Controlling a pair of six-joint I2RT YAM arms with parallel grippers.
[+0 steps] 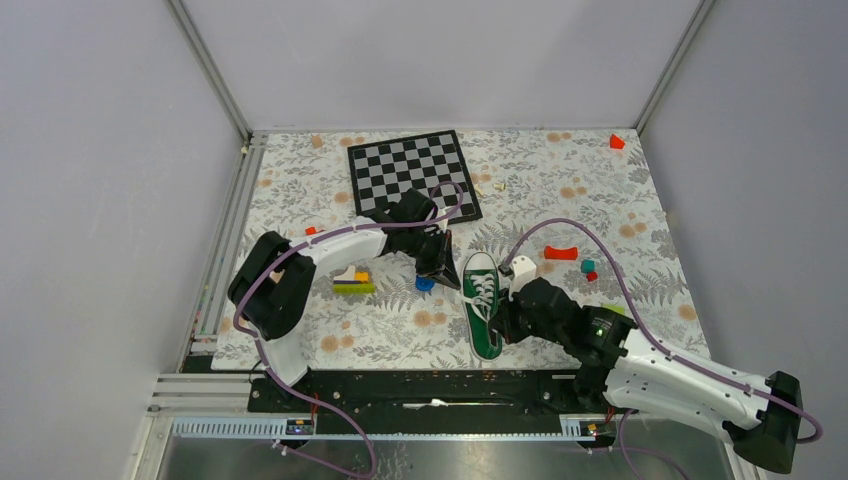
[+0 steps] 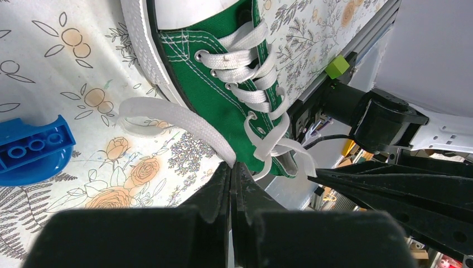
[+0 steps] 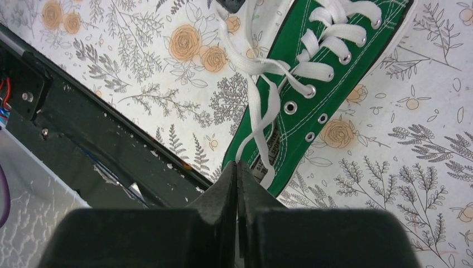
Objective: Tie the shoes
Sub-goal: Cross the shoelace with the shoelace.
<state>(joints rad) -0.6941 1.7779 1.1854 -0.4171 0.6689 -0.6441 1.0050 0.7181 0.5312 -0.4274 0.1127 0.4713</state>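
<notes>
Toward the left of the floral-patterned tablecloth (image 1: 600, 200), a small stack of yellow, green and purple blocks (image 1: 353, 282) is lying beside the left arm, and a blue rounded plastic brick (image 2: 33, 148) is sitting just right of it. Behind them, a black-and-white chequered board (image 1: 413, 175) is lying flat near the back wall.

The left gripper (image 2: 231, 166) is reaching in over the brick toward the shoe. Its fingers are pressing together, pinching one strand of the white laces (image 2: 178, 114). That strand is looping out over the cloth on the shoe's left side and running into the fingertips.

The small green canvas sneaker (image 1: 482, 305) with white rubber sole and toe cap is lying in the middle of the near part of the table, sole down. Its toe is pointing away from the arm bases and its heel is sitting close to the near edge. The laces are threading through the upper eyelets, while the eyelets nearest the opening are showing bare in the right wrist view.

The right gripper (image 3: 238, 165) is hovering at the heel end, fingers pressing together on another strand that is trailing down from the eyelets.

Further right, a red curved block (image 1: 561, 252) and a small teal block (image 1: 588, 266) are resting near each other, and a red piece (image 1: 617, 142) is lying well apart at the far right corner.
</notes>
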